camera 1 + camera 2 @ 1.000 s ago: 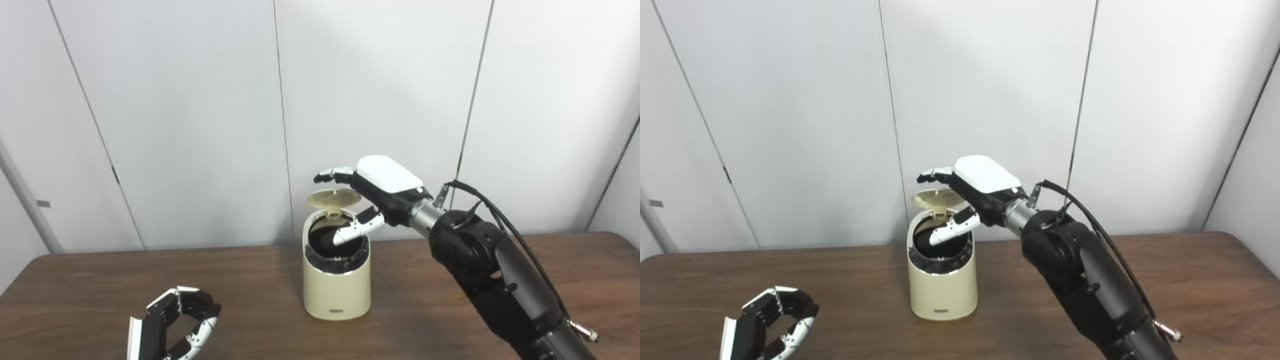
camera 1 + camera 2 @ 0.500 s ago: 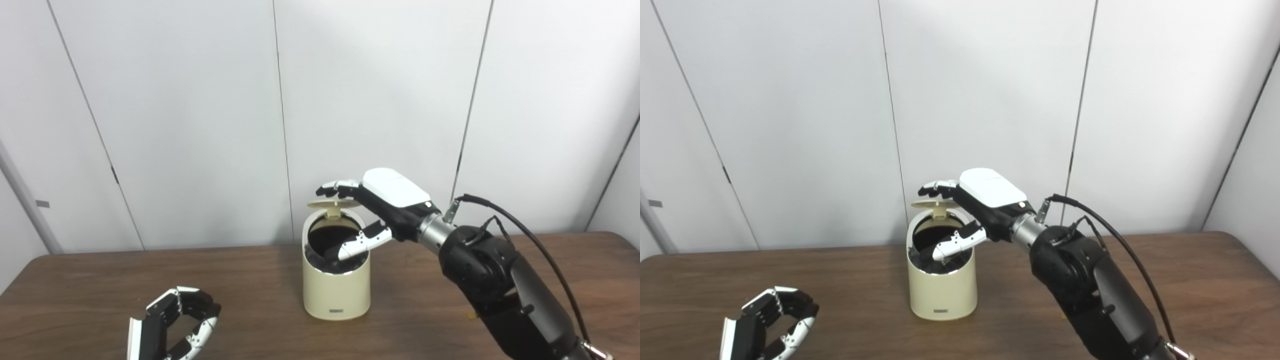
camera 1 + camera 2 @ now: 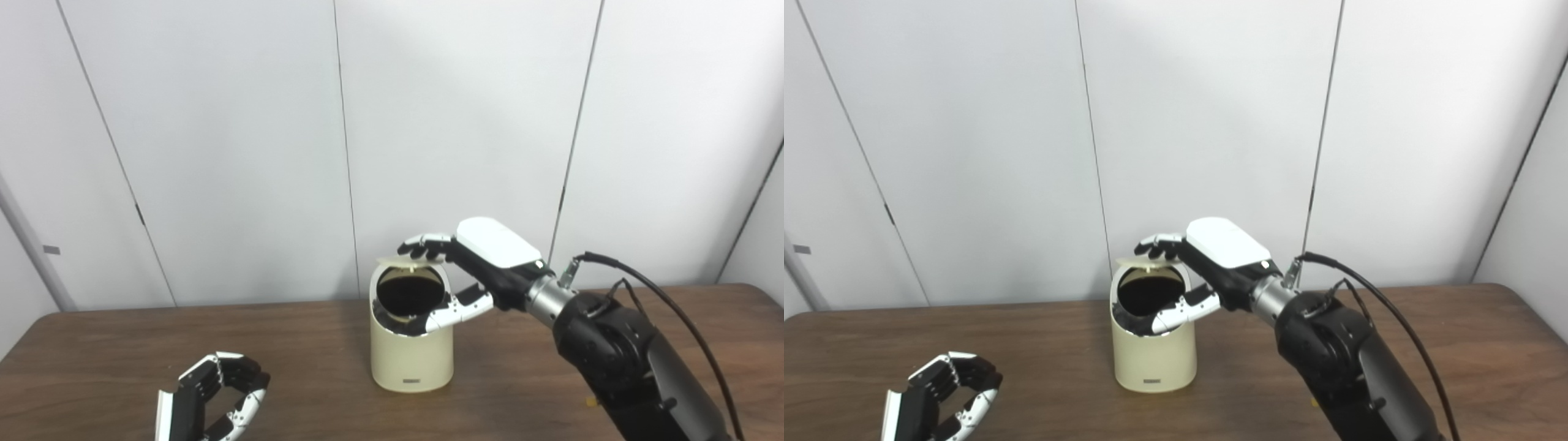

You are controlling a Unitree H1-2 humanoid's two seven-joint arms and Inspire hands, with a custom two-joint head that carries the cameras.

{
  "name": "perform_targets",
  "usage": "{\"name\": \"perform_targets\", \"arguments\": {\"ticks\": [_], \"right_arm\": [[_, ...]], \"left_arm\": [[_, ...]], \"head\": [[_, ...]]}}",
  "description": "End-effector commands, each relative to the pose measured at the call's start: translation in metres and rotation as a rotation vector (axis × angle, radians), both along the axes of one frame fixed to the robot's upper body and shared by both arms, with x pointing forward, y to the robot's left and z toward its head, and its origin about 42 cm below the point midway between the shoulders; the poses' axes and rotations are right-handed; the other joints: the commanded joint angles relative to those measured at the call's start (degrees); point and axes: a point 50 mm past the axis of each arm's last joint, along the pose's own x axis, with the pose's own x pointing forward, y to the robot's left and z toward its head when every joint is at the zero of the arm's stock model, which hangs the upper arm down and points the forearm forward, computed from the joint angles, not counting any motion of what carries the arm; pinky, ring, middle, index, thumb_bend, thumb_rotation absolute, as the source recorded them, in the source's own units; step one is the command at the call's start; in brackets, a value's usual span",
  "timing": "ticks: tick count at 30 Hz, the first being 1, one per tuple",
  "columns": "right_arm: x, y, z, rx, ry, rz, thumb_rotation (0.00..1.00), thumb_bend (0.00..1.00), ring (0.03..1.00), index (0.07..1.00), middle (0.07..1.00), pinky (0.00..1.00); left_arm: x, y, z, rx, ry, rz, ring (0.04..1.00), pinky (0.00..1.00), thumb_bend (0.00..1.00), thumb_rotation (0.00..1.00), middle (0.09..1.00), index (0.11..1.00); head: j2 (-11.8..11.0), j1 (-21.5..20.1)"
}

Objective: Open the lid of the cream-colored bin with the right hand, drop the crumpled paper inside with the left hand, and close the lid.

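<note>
The cream-colored bin [image 3: 410,358] stands mid-table with its dark opening still showing. Its round lid [image 3: 404,262] hangs hinged at the back, still raised over the opening. My right hand [image 3: 484,263] reaches in from the right, open, its fingers [image 3: 422,245] lying on top of the lid and its thumb [image 3: 456,309] stretched across the front rim. My left hand [image 3: 208,404] rests at the bottom left near the table's front edge, loosely curled and holding nothing. No crumpled paper shows anywhere; the inside of the bin is too dark to read.
The brown wooden table [image 3: 92,343] runs the full width, backed by a white panelled wall [image 3: 245,153]. My right forearm [image 3: 618,361] and its black cable [image 3: 661,294] cross the right side. A small yellow speck [image 3: 589,402] lies beside that arm.
My right hand has come down and slightly right, pushing the lid forward but leaving it well open. The thumb has left the opening and now lies on the front rim. The left hand stayed still.
</note>
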Motion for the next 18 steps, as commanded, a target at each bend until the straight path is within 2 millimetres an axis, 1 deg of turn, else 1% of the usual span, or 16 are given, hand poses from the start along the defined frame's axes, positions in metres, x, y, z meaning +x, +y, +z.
{"name": "perform_targets", "arguments": {"ticks": [1, 5, 11, 15, 18], "right_arm": [[-0.004, -0.002, 0.021, 0.013, -0.069, 0.006, 0.75, 0.91, 0.746, 0.793, 0.782, 0.64], [-0.006, -0.002, 0.017, 0.011, -0.064, 0.012, 0.77, 0.92, 0.738, 0.777, 0.773, 0.63], [-0.010, 0.000, 0.013, -0.001, -0.027, 0.016, 0.76, 0.94, 0.734, 0.774, 0.767, 0.62], [-0.011, 0.001, 0.011, -0.022, 0.001, 0.018, 0.75, 0.92, 0.738, 0.782, 0.772, 0.64], [-0.011, 0.003, 0.008, -0.035, 0.022, 0.027, 0.72, 0.90, 0.733, 0.781, 0.767, 0.63]], "left_arm": [[-0.011, -0.005, -0.010, 0.001, 0.006, -0.009, 0.490, 0.43, 0.49, 0.08, 0.516, 0.485], [-0.013, -0.005, -0.009, -0.001, 0.002, -0.008, 0.490, 0.43, 0.49, 0.08, 0.516, 0.485], [-0.015, -0.005, -0.007, -0.002, -0.006, -0.009, 0.486, 0.42, 0.49, 0.08, 0.513, 0.485], [-0.017, -0.006, -0.005, -0.003, -0.012, -0.010, 0.485, 0.41, 0.49, 0.08, 0.513, 0.485], [-0.018, -0.007, -0.004, -0.007, -0.016, -0.011, 0.485, 0.41, 0.49, 0.08, 0.512, 0.485]], "head": [[0.2, 0.0], [0.8, 0.1], [1.8, 0.4], [2.2, 0.6], [2.5, 0.8]]}}
